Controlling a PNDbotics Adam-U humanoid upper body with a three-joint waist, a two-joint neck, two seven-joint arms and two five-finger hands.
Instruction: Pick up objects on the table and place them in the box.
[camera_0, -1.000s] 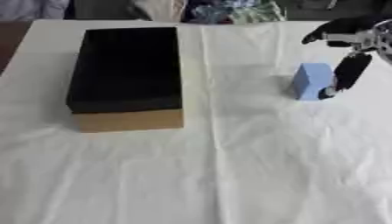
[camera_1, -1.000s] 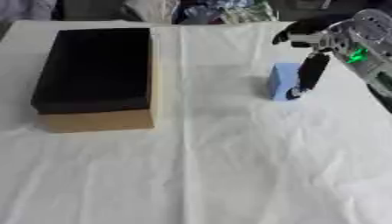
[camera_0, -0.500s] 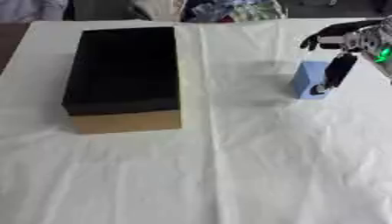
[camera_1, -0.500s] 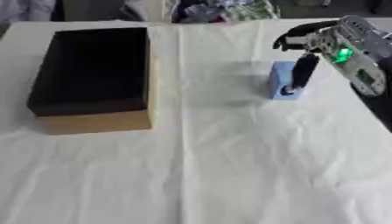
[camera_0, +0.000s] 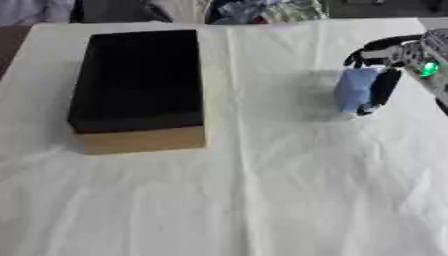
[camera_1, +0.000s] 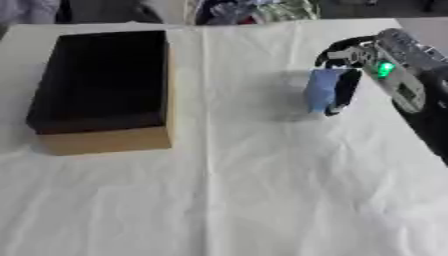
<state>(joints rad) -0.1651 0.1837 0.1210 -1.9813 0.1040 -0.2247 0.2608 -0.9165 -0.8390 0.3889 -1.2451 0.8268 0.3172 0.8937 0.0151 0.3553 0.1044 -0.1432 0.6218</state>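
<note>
Black-and-silver right hand (camera_1: 350, 75) now curled round small pale-blue block (camera_1: 321, 90), pinching it w/ thumb at table's right, vs. only touching 1 s ago. Grasp prob. made; lift next toward open black-lined cardboard box (camera_0: 140, 90) at left.

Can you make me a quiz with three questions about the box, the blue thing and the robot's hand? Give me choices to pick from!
1. Where is the box? A) left side of the table B) right side C) on the floor
2. What colour is the block? A) red B) light blue C) green
3. What is the right hand doing? A) resting far from the block B) curled round the block C) inside the box

Answers: 1 A, the box sits left of the block. 2 B, the block looks light blue. 3 B, fingers wrap the block's top and side.
</note>
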